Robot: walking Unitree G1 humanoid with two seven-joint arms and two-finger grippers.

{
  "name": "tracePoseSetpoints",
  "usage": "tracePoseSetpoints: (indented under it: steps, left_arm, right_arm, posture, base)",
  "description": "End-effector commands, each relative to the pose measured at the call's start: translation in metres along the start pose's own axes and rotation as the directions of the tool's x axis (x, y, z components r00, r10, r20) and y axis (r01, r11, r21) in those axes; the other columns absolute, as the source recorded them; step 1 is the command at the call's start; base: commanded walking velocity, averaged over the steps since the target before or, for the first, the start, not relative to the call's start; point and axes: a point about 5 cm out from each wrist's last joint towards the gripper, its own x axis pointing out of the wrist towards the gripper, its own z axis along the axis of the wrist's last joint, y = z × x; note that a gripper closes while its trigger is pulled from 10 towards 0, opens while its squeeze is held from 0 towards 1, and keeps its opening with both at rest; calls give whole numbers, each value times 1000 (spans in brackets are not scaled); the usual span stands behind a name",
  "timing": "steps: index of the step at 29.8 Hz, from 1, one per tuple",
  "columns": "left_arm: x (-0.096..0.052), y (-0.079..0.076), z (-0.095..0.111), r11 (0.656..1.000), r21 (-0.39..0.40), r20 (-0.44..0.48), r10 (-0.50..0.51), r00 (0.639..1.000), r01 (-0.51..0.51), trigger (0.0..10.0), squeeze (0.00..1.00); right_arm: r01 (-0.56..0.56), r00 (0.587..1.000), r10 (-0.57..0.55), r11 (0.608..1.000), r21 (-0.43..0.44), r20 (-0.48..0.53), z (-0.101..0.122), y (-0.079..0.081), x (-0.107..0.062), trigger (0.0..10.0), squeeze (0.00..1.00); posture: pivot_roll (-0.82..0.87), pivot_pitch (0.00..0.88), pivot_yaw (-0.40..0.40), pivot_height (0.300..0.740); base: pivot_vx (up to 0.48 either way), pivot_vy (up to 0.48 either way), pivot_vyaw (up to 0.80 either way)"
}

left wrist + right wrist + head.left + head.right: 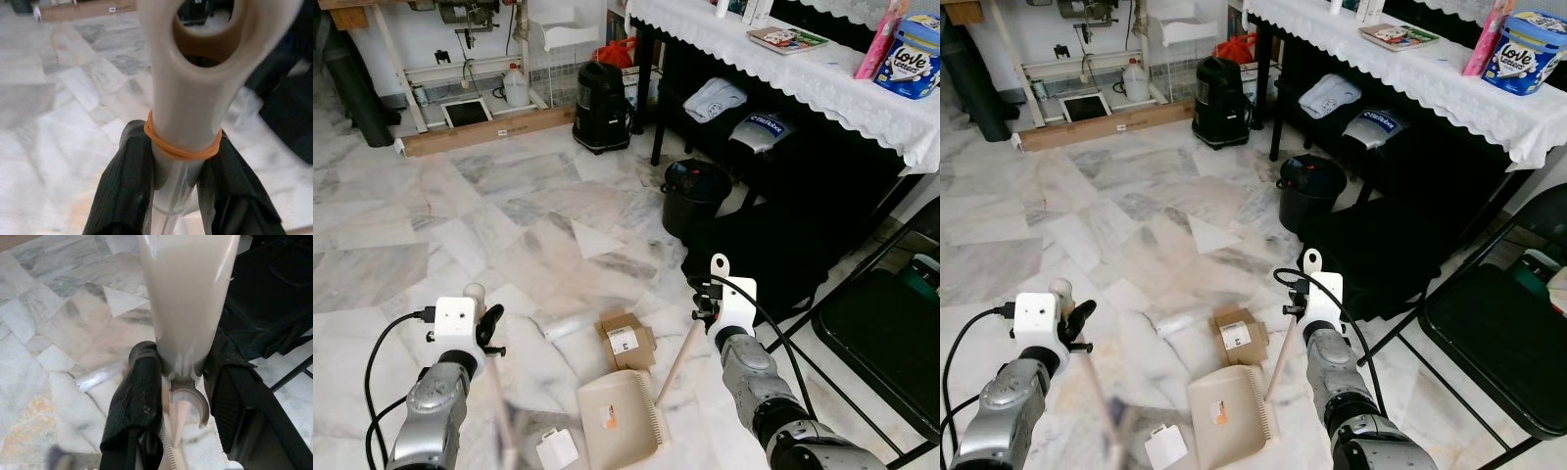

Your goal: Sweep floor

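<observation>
The left pincer (pixel 481 323) pinches the light, stiff broom (pixel 497 397) near its handle top, the right pincer (pixel 705 302) likewise pinching the rigid plastic dustpan (pixel 619 419).

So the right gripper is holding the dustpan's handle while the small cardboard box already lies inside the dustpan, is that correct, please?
Not quite. The right gripper does hold the dustpan by its handle, but the left eye view shows the cardboard box lying on the floor just beyond the pan's far side.
</observation>
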Motion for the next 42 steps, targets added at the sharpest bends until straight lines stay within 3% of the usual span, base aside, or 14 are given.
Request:
tracePoseSetpoints:
  steps: [1, 3, 7, 11, 12, 15, 24, 29, 30, 31, 38, 42]
  left_arm:
    - [4, -7, -2, 983, -178, -35, -48, 998, 41, 10000, 0]
    - [6, -7, 0, 975, -218, -31, -51, 998, 43, 10000, 0]
    - [12, -9, 12, 925, -375, 18, -59, 998, 61, 10000, 0]
    - [14, -11, 19, 905, -418, 46, -62, 997, 76, 10000, 0]
    - [14, -11, 22, 912, -404, 61, -55, 997, 75, 10000, 0]
    - [10, -8, 33, 963, -265, 140, -19, 990, 56, 10000, 0]
    - [-5, 0, 59, 989, -141, 353, 87, 932, -39, 10000, 0]
    - [-8, -1, 64, 995, -91, 385, 81, 919, -49, 10000, 0]
    - [-7, -6, 63, 998, -42, 394, 67, 917, -55, 10000, 0]
    - [-7, -8, 61, 998, -31, 391, 63, 918, -55, 10000, 0]
    - [-6, -14, 53, 999, 1, 370, 45, 928, -49, 10000, 0]
    - [-8, -14, 51, 998, 16, 375, 47, 926, -57, 10000, 0]
  right_arm:
    - [13, 999, -14, 1000, -13, -53, -9, -4, -2, 10000, 0]
    - [14, 998, -15, 1000, -12, -56, -9, -4, -2, 10000, 0]
    - [11, 998, -11, 1000, -10, -67, -10, -3, -2, 10000, 0]
    - [9, 998, -10, 1000, -10, -69, -10, -3, -1, 10000, 0]
    - [8, 998, -9, 1000, -10, -69, -9, -3, -1, 10000, 0]
    - [16, 998, -17, 1000, -8, -67, -8, -7, -1, 10000, 0]
    - [34, 996, -35, 999, -11, -85, -12, -13, -2, 10000, 0]
    - [44, 996, -52, 993, -106, -73, -9, -17, -1, 10000, 0]
    - [70, 994, -84, 978, -199, -65, -7, -24, -2, 10000, 0]
    - [86, 993, -103, 971, -222, -65, -7, -27, -2, 10000, 0]
    - [132, 988, -148, 952, -277, -39, -4, -34, -2, 10000, 0]
    - [174, 984, -176, 933, -314, 22, 8, -38, 0, 10000, 0]
  posture:
    - [25, 42, -63, 740]
    - [23, 45, -62, 740]
    - [23, 47, -64, 740]
    - [22, 47, -65, 740]
    - [20, 48, -65, 740]
    - [20, 49, -64, 740]
    - [23, 53, -64, 740]
    - [23, 53, -63, 740]
    - [10, 55, -62, 740]
    - [10, 55, -62, 740]
    - [1, 55, -59, 740]
    - [-3, 60, -52, 740]
  base:
    - [0, 0, 0]
    - [0, 0, 0]
    - [0, 0, 0]
    - [0, 0, 0]
    - [0, 0, 0]
    - [0, 0, 0]
    - [0, 0, 0]
    - [0, 0, 0]
    - [0, 0, 0]
    - [0, 0, 0]
    - [0, 0, 0]
    - [0, 0, 0]
